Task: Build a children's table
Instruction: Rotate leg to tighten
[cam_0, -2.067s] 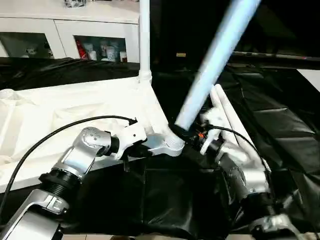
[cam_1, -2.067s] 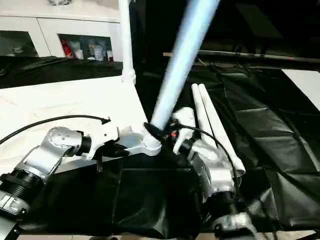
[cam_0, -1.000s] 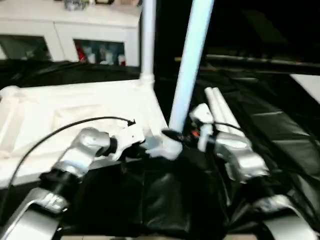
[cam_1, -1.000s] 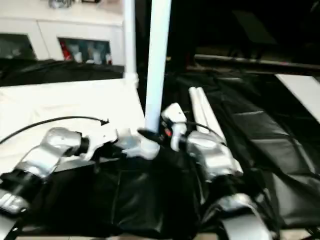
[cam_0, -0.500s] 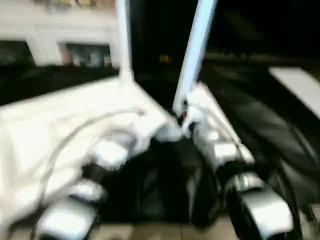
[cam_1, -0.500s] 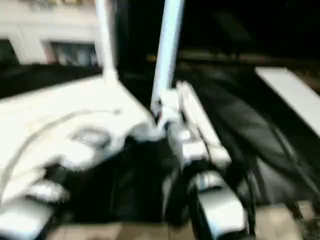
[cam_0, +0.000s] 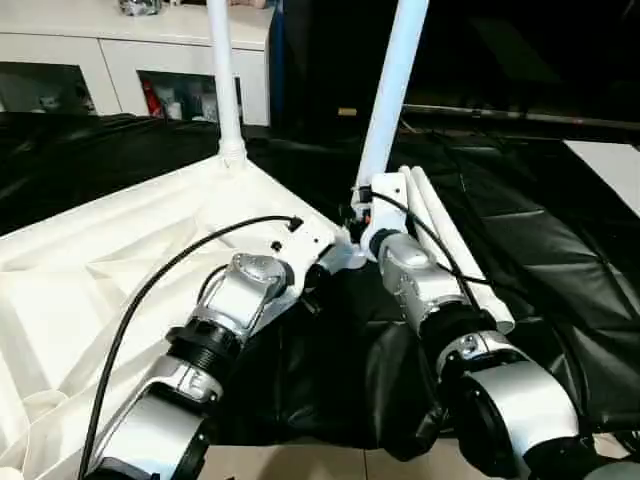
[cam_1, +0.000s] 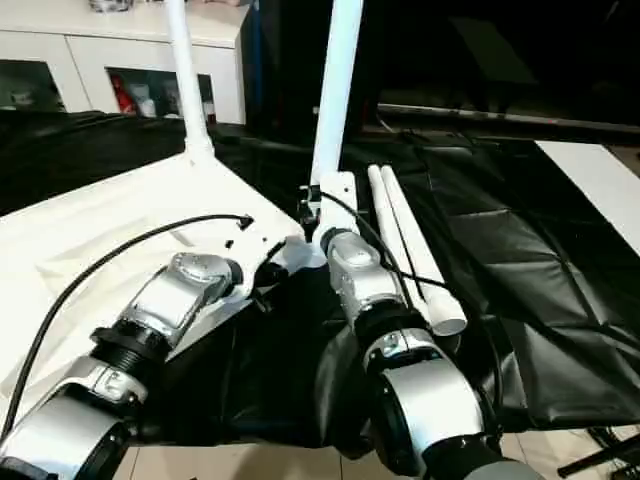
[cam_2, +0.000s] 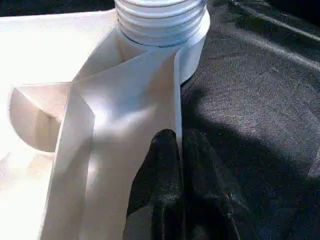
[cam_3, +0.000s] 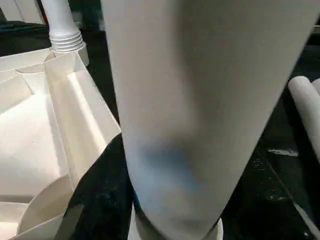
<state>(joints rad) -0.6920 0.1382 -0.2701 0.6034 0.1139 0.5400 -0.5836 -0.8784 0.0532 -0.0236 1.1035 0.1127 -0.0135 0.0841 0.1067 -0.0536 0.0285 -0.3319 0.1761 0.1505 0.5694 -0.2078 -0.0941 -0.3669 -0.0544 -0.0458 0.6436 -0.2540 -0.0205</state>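
Right gripper (cam_0: 362, 212) clamped on second leg (cam_0: 392, 95) at corner socket; left gripper (cam_2: 180, 150) pinching top (cam_0: 90, 270) rim; one leg (cam_0: 222, 75) seated — two (cam_0: 445, 235) left on cloth.

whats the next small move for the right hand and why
Probably keep turning the held leg down into the near corner socket. The right hand grips it just above the socket, it stands nearly upright, and the left hand pinches the top's rim to steady it.

Top: white table top (cam_0: 120, 270), ribbed underside up, on black-covered surface.
Far leg: leg (cam_0: 222, 75) upright in the 12 o'clock corner socket.
Near leg: second leg (cam_0: 392, 90) standing in the 3 o'clock corner socket (cam_2: 162, 20), slightly tilted.
Spare legs: two legs (cam_0: 450, 245) lying side by side, just beyond 3 o'clock.
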